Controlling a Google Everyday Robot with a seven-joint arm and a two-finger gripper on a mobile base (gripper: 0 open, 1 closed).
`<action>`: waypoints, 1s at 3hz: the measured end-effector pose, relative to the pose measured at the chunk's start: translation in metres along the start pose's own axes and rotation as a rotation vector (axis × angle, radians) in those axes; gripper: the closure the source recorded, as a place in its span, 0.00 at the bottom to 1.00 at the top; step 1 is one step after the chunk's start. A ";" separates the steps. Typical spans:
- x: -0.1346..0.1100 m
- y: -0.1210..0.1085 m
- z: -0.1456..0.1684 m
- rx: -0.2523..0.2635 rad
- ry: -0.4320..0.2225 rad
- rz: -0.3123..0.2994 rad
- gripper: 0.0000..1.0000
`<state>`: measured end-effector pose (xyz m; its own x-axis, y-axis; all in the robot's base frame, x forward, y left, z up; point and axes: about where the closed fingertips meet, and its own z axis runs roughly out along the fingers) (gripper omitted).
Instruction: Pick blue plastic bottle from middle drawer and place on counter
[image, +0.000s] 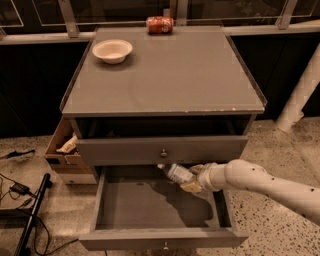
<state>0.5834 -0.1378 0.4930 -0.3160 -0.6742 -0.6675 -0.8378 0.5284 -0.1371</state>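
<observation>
The blue plastic bottle (177, 173), clear with a pale label and white cap, is held tilted, cap pointing up-left, above the floor of the open middle drawer (145, 202). It sits just below the front of the drawer above. My gripper (192, 181) comes in from the right on a white arm and is shut on the bottle's lower end. The counter (170, 75) is the grey top of the cabinet, above and behind the bottle.
A white bowl (112, 50) stands at the counter's back left and a red soda can (159, 24) lies at its back edge. The upper drawer (163, 150) is closed. A cardboard box (62, 147) sits left of the cabinet, a white pipe (299, 92) to the right, cables on the floor.
</observation>
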 end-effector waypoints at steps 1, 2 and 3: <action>0.003 0.007 -0.017 -0.077 0.094 -0.053 1.00; 0.011 0.015 -0.039 -0.148 0.179 -0.086 1.00; 0.010 0.022 -0.071 -0.232 0.217 -0.110 1.00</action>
<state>0.5303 -0.1697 0.5348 -0.2849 -0.8281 -0.4829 -0.9432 0.3320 -0.0129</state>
